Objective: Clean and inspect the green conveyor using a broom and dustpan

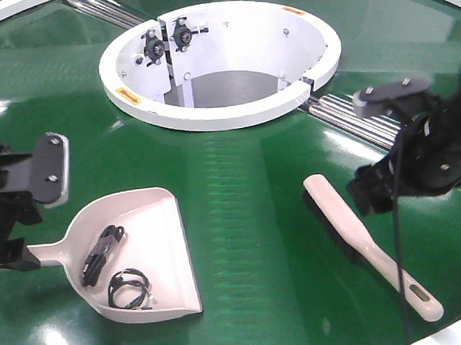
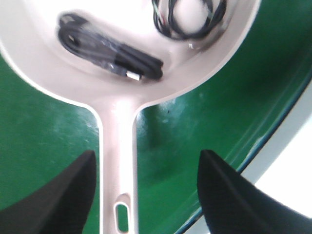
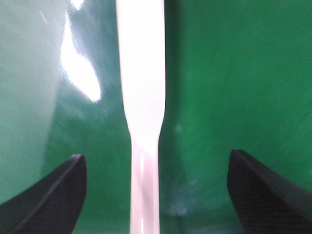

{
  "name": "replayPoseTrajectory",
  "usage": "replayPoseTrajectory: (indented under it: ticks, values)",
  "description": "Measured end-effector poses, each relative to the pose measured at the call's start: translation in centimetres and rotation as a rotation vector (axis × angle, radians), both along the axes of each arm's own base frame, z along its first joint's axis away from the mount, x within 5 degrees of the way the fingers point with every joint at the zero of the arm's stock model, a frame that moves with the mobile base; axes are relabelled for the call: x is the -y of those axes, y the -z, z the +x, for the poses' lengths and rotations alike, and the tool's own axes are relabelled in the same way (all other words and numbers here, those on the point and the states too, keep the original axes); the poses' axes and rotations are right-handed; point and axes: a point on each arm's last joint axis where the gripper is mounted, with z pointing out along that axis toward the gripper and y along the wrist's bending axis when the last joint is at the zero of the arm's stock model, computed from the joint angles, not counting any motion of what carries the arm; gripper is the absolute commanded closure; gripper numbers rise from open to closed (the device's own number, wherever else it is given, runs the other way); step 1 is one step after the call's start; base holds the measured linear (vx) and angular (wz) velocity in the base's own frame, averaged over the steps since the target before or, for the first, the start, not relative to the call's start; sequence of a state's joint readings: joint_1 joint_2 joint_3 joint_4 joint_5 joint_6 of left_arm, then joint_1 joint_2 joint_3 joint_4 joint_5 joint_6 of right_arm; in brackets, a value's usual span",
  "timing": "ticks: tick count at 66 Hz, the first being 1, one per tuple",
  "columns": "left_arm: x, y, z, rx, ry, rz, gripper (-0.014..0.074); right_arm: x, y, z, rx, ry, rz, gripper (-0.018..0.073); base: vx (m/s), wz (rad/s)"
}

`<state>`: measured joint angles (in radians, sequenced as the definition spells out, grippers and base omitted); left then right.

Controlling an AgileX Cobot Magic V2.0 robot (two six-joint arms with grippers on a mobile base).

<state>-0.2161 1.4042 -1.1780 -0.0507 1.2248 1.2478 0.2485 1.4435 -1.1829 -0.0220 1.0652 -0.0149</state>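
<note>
Left gripper (image 2: 146, 195): wide, straddling dustpan (image 1: 141, 248) handle. Right gripper (image 3: 156, 195): wide, over broom (image 1: 368, 246). Advice: centre each handle, lower, then close.

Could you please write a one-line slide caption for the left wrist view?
Open left end effector straddling the dustpan handle on the green conveyor, black cables in the pan.

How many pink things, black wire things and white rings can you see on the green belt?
Pink-beige tools: 2, the dustpan and the broom
Black cable bundles in the dustpan: 2, one and another
White ring housing: 1
Total: 5
</note>
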Motion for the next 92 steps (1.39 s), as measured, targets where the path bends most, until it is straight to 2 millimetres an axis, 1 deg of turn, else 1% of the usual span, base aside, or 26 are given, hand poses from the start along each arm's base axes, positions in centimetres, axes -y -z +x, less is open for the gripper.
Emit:
replayPoseTrajectory:
  ticks: [8, 17, 23, 30, 37, 43, 44, 46, 47, 50, 55, 56, 57, 58, 59, 61, 64, 67, 68, 70, 78, 82, 88, 91, 92]
  values:
    - [0.5, -2.5, -2.0, 0.058, -0.037, -0.135, 0.0164, 0.4, -3.1, -1.5, 0.161, -0.001, 0.041, -0.0015, 0.0, 0.0]
    - [1.5, -4.9, -4.3, 0.088, -0.111, -0.341, 0.0164, 0.9, -6.1, -3.7, 0.314, -0.009, 0.076, -0.0015, 0.0, 0.0]
    - [1.9, -5.9, -5.1, 0.079, -0.206, -0.441, 0.0167, 1.4, -7.9, -5.4, 0.393, -0.022, 0.088, -0.0015, 0.0, 0.0]
    - [1.8, -6.7, -5.7, 0.091, -0.328, -0.511, 0.0185, 2.0, -9.9, -7.9, 0.491, -0.041, 0.099, -0.0015, 0.0, 0.0]
    - [1.6, -7.0, -6.4, 0.099, -0.433, -0.547, 0.0211, 2.6, -10.5, -10.4, 0.605, -0.047, 0.121, -0.0014, 0.0, 0.0]
    - [1.0, -7.3, -7.4, 0.161, -0.492, -0.569, 0.0237, 3.2, -9.6, -12.6, 0.691, -0.048, 0.14, -0.0012, 0.0, 0.0]
    - [0.9, -7.2, -7.5, 0.163, -0.502, -0.571, 0.0243, 3.2, -9.1, -12.8, 0.701, -0.05, 0.141, -0.0012, 0.0, 0.0]
    - [0.7, -7.3, -8.0, 0.208, -0.525, -0.588, 0.025, 3.4, -8.8, -13.6, 0.746, -0.051, 0.15, -0.0012, 0.0, 0.0]
    - [0.6, -7.2, -8.2, 0.217, -0.535, -0.591, 0.0253, 3.5, -8.2, -13.9, 0.749, -0.052, 0.15, -0.0012, 0.0, 0.0]
    - [0.1, -7.3, -9.0, 0.285, -0.565, -0.616, 0.0263, 3.7, -7.3, -14.7, 0.788, -0.052, 0.159, -0.0012, 0.0, 0.0]
    - [-0.7, -6.4, -10.4, 0.38, -0.624, -0.661, 0.0279, 4.0, -5.5, -16.0, 0.857, -0.054, 0.174, -0.001, 0.0, 0.0]
    - [-0.8, -6.2, -10.7, 0.397, -0.636, -0.668, 0.0281, 4.0, -4.8, -16.2, 0.855, -0.054, 0.174, -0.0008, 0.0, 0.0]
    - [-1.0, -6.1, -11.2, 0.422, -0.641, -0.681, 0.0284, 4.1, -4.4, -16.4, 0.864, -0.054, 0.176, -0.0006, 0.0, 0.0]
    - [-1.2, -5.6, -11.5, 0.437, -0.654, -0.689, 0.0285, 4.2, -3.8, -16.7, 0.876, -0.055, 0.178, -0.0002, 0.0, 0.0]
    - [-1.4, -5.8, -12.1, 0.462, -0.652, -0.704, 0.0287, 4.2, -3.4, -16.9, 0.884, -0.056, 0.178, 0.0001, 0.0, 0.0]
    - [-1.7, -4.6, -12.9, 0.488, -0.672, -0.719, 0.029, 4.3, -2.5, -17.4, 0.908, -0.056, 0.183, 0.0009, 0.0, 0.0]
    - [-2.1, -3.5, -14.0, 0.536, -0.694, -0.762, 0.0294, 4.5, -1.4, -18.2, 0.944, -0.058, 0.19, 0.0022, 0.0, 0.0]
    - [-2.4, -2.1, -14.9, 0.563, -0.717, -0.796, 0.0294, 4.7, -0.5, -19.0, 0.989, -0.058, 0.201, 0.0036, 0.0, 0.0]
    - [-2.5, -1.5, -15.4, 0.576, -0.725, -0.813, 0.0294, 4.8, 0.1, -19.3, 1.006, -0.058, 0.205, 0.0041, 0.0, 0.0]
    - [-2.8, -0.7, -16.4, 0.606, -0.735, -0.848, 0.0294, 4.9, 0.7, -19.9, 1.042, -0.058, 0.213, 0.0048, 0.0, 0.0]
    - [-3.5, 2.9, -18.9, 0.679, -0.753, -0.93, 0.0294, 5.3, 2.3, -21.5, 1.196, -0.058, 0.248, 0.007, 0.0, 0.0]
    - [-3.8, 4.0, -19.7, 0.727, -0.745, -0.966, 0.0294, 5.4, 3.1, -21.8, 1.238, -0.058, 0.257, 0.0082, 0.0, 0.0]
    - [-4.0, 5.0, -20.5, 0.801, -0.73, -1.021, 0.0302, 5.4, 4.1, -21.7, 1.228, -0.054, 0.263, 0.0112, 0.0, 0.0]
    - [-4.1, 5.4, -20.7, 0.819, -0.727, -1.033, 0.0333, 5.3, 4.3, -21.7, 1.223, -0.054, 0.263, 0.0157, 0.0, 0.0]
    - [-4.1, 5.5, -20.7, 0.82, -0.727, -1.034, 0.0356, 5.3, 4.4, -21.7, 1.223, -0.054, 0.263, 0.0186, 0.0, 0.0]
